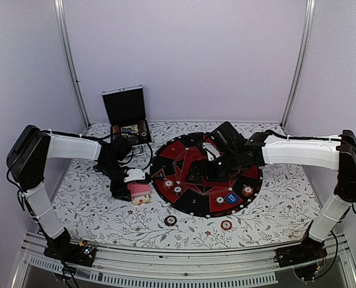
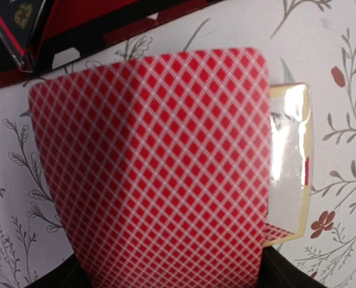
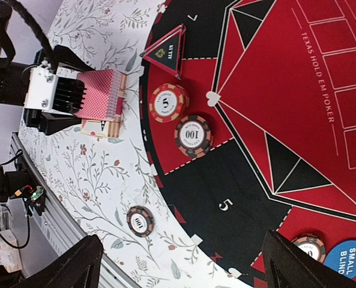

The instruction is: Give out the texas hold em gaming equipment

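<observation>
The round black-and-red felt poker mat (image 1: 187,159) lay on the flower-printed tablecloth (image 1: 93,210), with the silver-edged black case (image 1: 125,107) standing open behind it. Only part of the mat's rim was furnished, so by my reading the job was less than half done.

The left gripper (image 1: 135,182) hung just off the mat's left edge, pinched on the lower end of a single red-and-white diamond-backed playing card (image 2: 159,174). The card bowed as it stood above the pale, glossy stack (image 2: 290,150) on the cloth; whether that was loose cards or their box I could not tell. The right gripper (image 3: 181,267) hovered over the mat with its jaws spread wide and nothing between them.

No card showed on the mat, so dealing looked barely begun.

A red triangular seat marker (image 3: 165,53) stood at the rim. Beside it on the mat lay a red-and-cream striped chip marked 5 (image 3: 168,103), touching a black striped chip marked 100 (image 3: 193,135). Further round sat the blue round button reading SMALL BLIND (image 3: 346,259), with another striped chip (image 3: 310,247) just beside it. A second black 100 chip (image 3: 140,221) and a red chip (image 1: 226,225) lay on the cloth off the mat, seemingly unplaced.
</observation>
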Tool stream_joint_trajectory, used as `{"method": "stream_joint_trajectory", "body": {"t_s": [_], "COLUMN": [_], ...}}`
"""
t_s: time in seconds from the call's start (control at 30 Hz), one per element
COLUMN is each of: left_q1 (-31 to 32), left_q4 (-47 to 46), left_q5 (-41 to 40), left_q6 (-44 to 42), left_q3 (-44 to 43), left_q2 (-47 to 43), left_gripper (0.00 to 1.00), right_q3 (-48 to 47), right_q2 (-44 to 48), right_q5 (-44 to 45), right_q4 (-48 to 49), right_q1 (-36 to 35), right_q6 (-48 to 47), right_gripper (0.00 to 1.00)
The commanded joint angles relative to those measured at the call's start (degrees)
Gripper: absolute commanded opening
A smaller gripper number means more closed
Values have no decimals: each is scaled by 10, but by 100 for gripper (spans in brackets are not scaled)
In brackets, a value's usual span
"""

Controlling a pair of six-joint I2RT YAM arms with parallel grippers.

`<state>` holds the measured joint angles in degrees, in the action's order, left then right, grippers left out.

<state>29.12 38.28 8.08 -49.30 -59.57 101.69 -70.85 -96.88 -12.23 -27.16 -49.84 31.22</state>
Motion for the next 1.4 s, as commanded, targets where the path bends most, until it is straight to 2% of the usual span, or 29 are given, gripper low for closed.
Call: {"method": "stream_joint_trajectory", "body": {"t_s": [0.0, 0.2, 0.73, 0.93, 1.37], "left_q1": [1, 1, -1, -11, -17], "left_q4": [-14, -11, -18, -32, -14], "left_q5": [1, 1, 1, 15, 34], "left_q6": [4, 9, 11, 14, 25], "left_q3": [9, 7, 16, 19, 1], "left_q2": [-11, -16, -46, -48, -70], "left_gripper": [74, 62, 50, 39, 28], "right_q3": [7, 20, 25, 25, 24], "right_q2": [-12, -27, -82, -93, -116], "right_q5": [-41, -87, -170, -190, -239], "right_q4": [51, 104, 193, 214, 266], "right_q1": [3, 8, 9, 8, 21], "right_q6": [20, 46, 94, 105, 135], "right_gripper": [96, 95, 94, 94, 94]}}
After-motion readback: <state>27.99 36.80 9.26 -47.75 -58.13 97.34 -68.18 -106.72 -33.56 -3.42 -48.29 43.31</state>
